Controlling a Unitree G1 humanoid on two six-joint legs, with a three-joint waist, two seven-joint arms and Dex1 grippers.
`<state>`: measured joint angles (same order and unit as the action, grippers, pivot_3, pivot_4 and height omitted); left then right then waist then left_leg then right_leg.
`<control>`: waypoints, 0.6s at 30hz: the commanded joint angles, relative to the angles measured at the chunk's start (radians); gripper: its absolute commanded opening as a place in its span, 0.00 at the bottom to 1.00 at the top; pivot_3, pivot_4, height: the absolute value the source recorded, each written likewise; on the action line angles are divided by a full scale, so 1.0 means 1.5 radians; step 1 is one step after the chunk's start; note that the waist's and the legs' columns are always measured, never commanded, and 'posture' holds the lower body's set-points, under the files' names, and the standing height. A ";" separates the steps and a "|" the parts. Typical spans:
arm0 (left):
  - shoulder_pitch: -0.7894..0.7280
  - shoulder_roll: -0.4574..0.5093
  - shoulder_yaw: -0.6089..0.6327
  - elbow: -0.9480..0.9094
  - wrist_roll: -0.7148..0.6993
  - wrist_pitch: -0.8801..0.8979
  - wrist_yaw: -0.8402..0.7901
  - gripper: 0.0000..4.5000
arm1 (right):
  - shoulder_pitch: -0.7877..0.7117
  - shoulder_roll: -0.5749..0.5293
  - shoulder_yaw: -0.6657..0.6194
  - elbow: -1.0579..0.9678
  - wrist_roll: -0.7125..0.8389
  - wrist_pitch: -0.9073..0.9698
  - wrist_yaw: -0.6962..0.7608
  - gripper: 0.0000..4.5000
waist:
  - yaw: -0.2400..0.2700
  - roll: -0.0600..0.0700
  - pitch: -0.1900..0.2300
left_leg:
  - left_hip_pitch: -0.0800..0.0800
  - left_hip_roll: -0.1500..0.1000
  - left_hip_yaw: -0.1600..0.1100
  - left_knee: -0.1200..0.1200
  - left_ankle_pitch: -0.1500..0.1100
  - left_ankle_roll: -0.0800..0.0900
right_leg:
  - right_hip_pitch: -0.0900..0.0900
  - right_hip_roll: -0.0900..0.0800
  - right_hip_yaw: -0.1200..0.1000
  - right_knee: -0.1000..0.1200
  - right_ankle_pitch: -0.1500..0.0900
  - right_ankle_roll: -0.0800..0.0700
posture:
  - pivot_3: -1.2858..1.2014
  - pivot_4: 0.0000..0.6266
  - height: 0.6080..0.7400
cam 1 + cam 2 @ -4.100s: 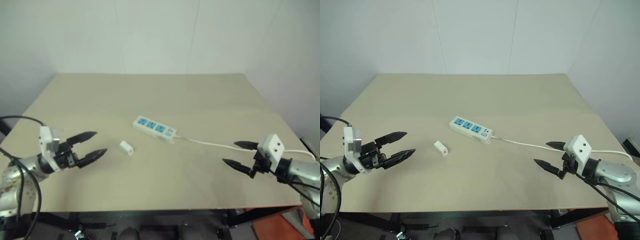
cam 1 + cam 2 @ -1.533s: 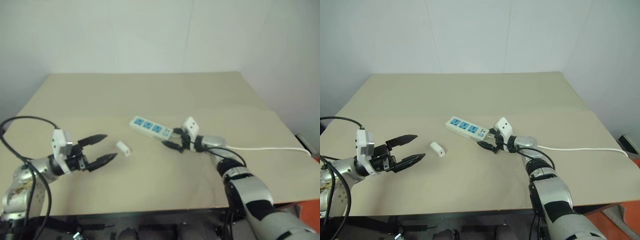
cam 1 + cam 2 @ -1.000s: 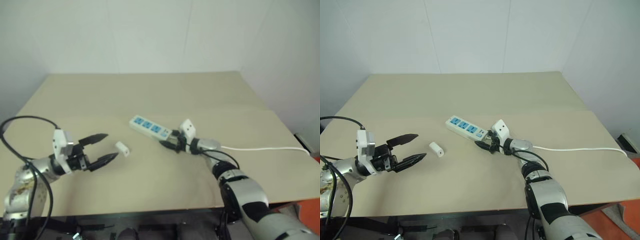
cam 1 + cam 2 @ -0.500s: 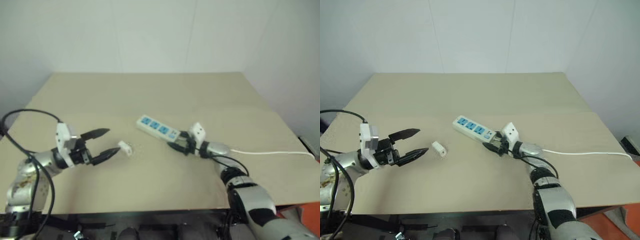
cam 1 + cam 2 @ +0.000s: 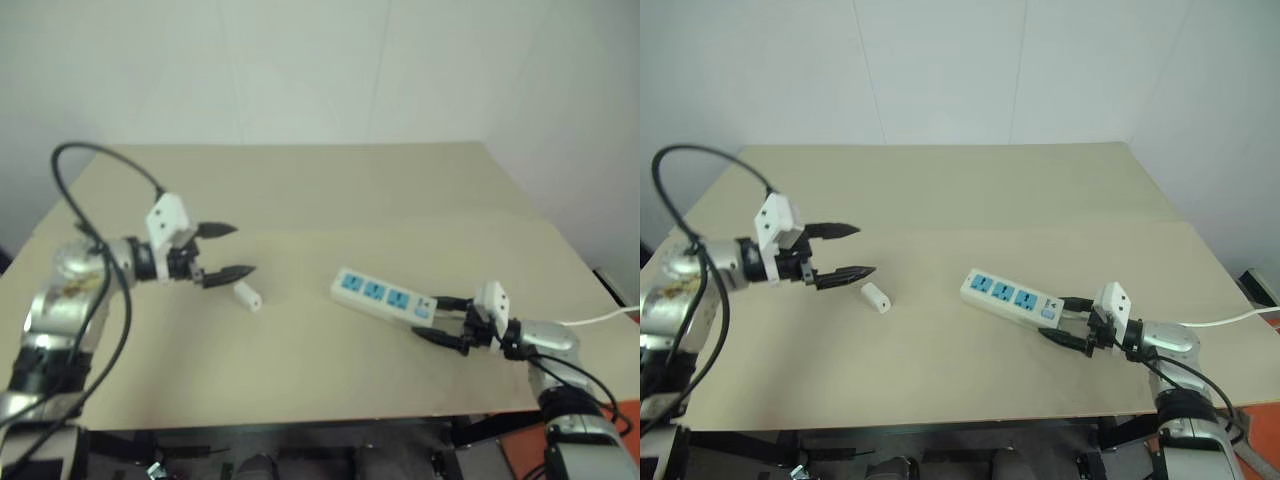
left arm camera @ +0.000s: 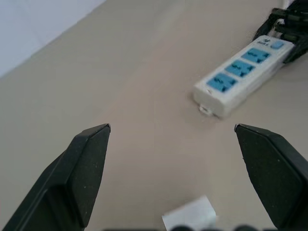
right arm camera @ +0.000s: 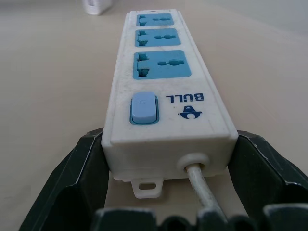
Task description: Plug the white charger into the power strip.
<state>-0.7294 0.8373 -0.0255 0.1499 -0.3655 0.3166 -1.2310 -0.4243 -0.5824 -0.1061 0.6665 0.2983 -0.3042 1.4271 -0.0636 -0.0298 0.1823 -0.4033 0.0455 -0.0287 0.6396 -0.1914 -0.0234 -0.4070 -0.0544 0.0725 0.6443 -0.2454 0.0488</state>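
1. So my right gripper is clamped on the switch end of the power strip and has dragged it from mid-desk toward the front right corner. Handy for plugging.
2. Left gripper has come up with fingers spread wide, empty, held well above the table, clear of the white charger, which lies left of centre.
3. The strip reads "BULL" beside its blue switch.

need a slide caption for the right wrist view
Right gripper clamps the switch end of the long white plastic power strip, its three blue sockets running away across the tan table.
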 commanded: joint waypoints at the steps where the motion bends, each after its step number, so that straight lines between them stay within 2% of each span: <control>1: -0.133 0.010 -0.065 0.110 0.048 -0.109 -0.172 1.00 | 0.010 -0.013 0.023 -0.080 0.026 0.028 0.056 0.76 | -0.003 0.000 0.000 | 0.000 0.000 0.000 0.000 0.000 0.000 | 0.000 0.000 0.000 0.000 0.000 0.000 | 0.52 0.24 1.00; 3: -0.235 0.024 -0.157 0.190 0.051 -0.177 -0.244 1.00 | 0.015 -0.023 0.041 -0.104 0.028 0.054 0.085 0.76 | -0.003 0.000 0.001 | 0.000 0.000 0.000 0.000 0.000 0.000 | 0.000 0.000 0.000 0.000 0.000 0.000 | 0.52 0.24 1.00; 7: -0.386 0.050 -0.363 0.288 -0.011 -0.293 -0.256 1.00 | 0.012 -0.021 0.059 -0.118 0.027 0.072 0.094 0.76 | -0.003 0.000 0.003 | -0.001 0.000 0.000 0.000 0.000 0.000 | -0.001 0.000 0.001 -0.001 0.000 0.000 | 0.52 0.24 1.00; 13: -0.562 0.085 -0.740 0.305 -0.132 -0.442 -0.256 1.00 | -0.002 -0.009 0.084 -0.106 0.015 0.068 0.087 0.76 | -0.002 0.000 0.006 | -0.002 -0.001 0.000 0.001 0.000 0.000 | -0.002 0.000 0.001 0.001 -0.001 0.002 | 0.52 0.24 1.00; 15: -0.606 0.070 -0.847 0.319 -0.115 -0.486 -0.256 1.00 | -0.005 -0.004 0.097 -0.105 0.007 0.065 0.085 0.76 | -0.002 0.000 0.006 | -0.003 -0.001 0.000 0.001 0.000 0.000 | -0.003 0.000 0.002 0.001 -0.001 0.002 | 0.52 0.24 1.00; 18: -0.637 0.047 -0.940 0.347 -0.092 -0.557 -0.256 1.00 | -0.007 0.002 0.109 -0.099 -0.004 0.059 0.076 0.76 | 0.000 0.000 0.007 | -0.003 -0.001 0.000 0.001 0.000 0.000 | -0.003 0.000 0.002 0.002 -0.001 0.002 | 0.52 0.24 1.00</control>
<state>-1.6497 0.9033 -1.3825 0.6487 -0.5082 -0.4658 -1.6115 -0.4268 -0.5802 0.0424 0.5208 0.3037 -0.2073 1.5328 -0.0642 -0.0290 0.1922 -0.4082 0.0444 -0.0281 0.6419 -0.1915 -0.0232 -0.4125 -0.0549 0.0754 0.6469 -0.2470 0.0514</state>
